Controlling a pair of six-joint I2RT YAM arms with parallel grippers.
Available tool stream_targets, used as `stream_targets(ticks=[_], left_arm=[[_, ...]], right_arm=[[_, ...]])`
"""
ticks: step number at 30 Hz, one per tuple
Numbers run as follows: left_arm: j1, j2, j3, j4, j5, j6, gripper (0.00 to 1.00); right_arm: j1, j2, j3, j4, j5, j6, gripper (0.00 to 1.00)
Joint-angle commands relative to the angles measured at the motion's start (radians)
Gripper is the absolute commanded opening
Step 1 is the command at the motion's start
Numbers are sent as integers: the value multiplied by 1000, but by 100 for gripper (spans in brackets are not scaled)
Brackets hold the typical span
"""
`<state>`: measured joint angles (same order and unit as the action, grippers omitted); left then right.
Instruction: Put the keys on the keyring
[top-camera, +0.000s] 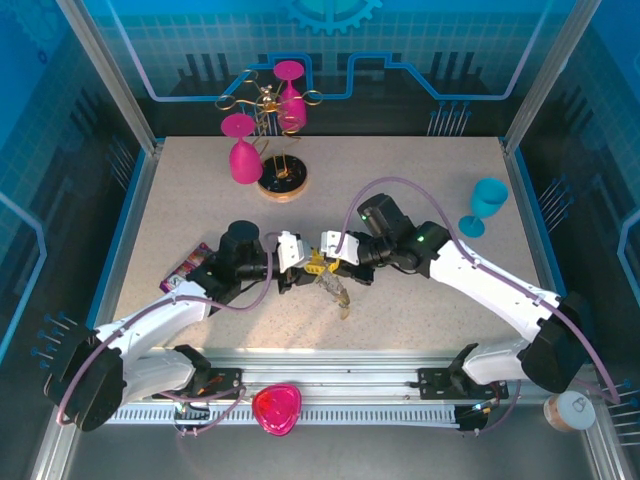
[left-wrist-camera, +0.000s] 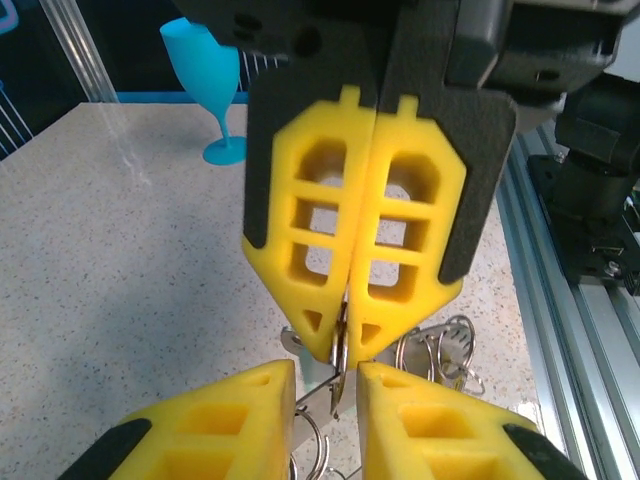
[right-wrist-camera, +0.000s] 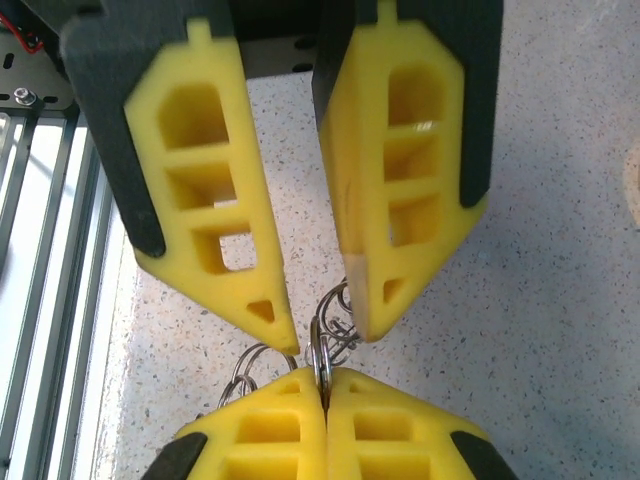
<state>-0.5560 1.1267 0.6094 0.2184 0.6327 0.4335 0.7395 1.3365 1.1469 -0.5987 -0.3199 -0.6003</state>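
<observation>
Status: mid-task, nothing I can call done.

Right gripper is clamped tight on the keyring. I see the ring edge-on as a thin metal sliver, held up off the table near its centre. Left gripper is cracked partway open, tips either side of that same edge, and I can't see it pinching anything.

Silver loops hang off the ring just beside the tips. In the top view a small bunch dangles under the two grippers, too small to tell keys from clips. My read: no key confirmed on, so possibly all the threading is left.

Around:
- pink glasses on a rack at the back
- teal glass back right
- packet beside the left arm
- pink heart-shaped thing on the near rail

All well apart from the work. The real obstruction is the fingers themselves: both pairs crowd the ring, and the loops bunch up right where a key would have to go.
</observation>
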Motion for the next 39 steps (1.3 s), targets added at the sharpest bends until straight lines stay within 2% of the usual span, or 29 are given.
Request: stream_targets(ticks=[1,4,11,14,15,17,19,22,28,35,39], left_arm=[[-8,4,30,-48,24,41,24],[-8,4,32,-55,29,45,23],[-12,6,32,-21,27,40,2],[-13,-3,24,-6,27,40,0],[-12,-9,18,1,27,41,0],[-12,-20,0,22,30,42,0],[-13,-36,-32,84,40,30,0],[-12,-52,-72,169,61,8,0],[-12,-53,-108,264,90,-32,0],[-11,-55,-111,266,116,-39,0],[-11,-54,-108,267,115,-42,0]], right_arm=[[15,15,55,-26,-3,-12,0],[20,21,63,-29,-5,-12,0],[39,23,62,-15,-34,-10,0],[28,2,33,19,-63,9,0],[12,-20,10,53,-85,29,7],[-34,-71,-49,121,-125,72,27],[-82,-127,-116,188,-152,98,34],[-103,-179,-196,237,-114,84,35],[-82,-167,-229,269,-126,100,35],[-61,-141,-221,290,-148,99,35],[-55,-134,-213,277,-167,83,28]])
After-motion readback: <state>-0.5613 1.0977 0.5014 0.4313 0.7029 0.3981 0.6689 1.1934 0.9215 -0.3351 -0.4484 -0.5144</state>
